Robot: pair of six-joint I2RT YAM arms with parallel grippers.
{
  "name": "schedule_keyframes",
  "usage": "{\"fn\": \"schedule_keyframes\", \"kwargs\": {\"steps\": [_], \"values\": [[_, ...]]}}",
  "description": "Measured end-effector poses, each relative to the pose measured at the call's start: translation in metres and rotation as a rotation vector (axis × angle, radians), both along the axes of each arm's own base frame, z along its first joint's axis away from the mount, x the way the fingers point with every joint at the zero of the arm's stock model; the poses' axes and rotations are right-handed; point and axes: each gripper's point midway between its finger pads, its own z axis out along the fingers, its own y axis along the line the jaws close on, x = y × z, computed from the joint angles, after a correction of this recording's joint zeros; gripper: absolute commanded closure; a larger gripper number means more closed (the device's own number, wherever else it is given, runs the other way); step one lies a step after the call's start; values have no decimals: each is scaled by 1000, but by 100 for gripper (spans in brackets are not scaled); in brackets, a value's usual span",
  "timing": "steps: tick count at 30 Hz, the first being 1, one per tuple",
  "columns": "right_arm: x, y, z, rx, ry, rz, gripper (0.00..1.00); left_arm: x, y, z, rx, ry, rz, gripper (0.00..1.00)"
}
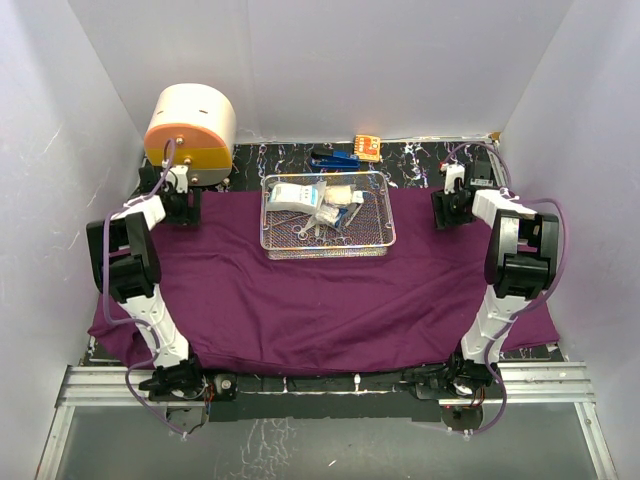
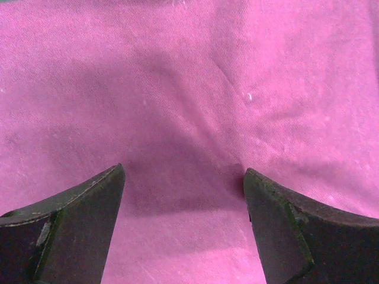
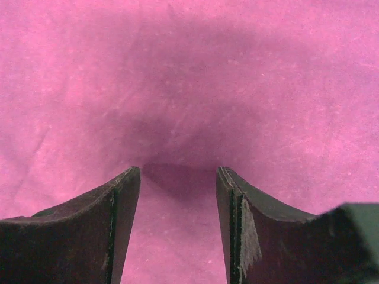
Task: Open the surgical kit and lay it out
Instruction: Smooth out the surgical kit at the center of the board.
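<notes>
On the far middle of the spread purple cloth wrap [image 1: 320, 310] sits the wire-mesh tray [image 1: 325, 252], with white packets [image 1: 297, 197] and small steel tools [image 1: 302, 231] inside. My left claw [image 2: 183, 177] hangs released over the cloth's far left part. My right claw [image 3: 177, 174] hangs released over its far right.

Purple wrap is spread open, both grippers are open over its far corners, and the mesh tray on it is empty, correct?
Not empty: the top external view shows the mesh tray holding white packets and small steel instruments. The rest stands: purple wrap spread open, left gripper and right gripper open over its far corners.
</notes>
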Motion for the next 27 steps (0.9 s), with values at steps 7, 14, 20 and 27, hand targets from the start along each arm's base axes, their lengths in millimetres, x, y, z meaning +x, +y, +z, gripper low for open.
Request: {"fn": "schedule_keyframes", "kwargs": {"steps": [7,14,20,27], "values": [[3,18,8,19,-20,44,44,-4,-12,15,-73,-21,2,19],[21,28,7,5,-47,69,44,1,-16,15,-99,-42,5,18],[42,23,-1,-13,-65,61,45,7,-13,-2,-87,-38,10,19],[47,19,-2,-39,-85,62,49,15,-2,-5,-16,-66,15,19]]}}
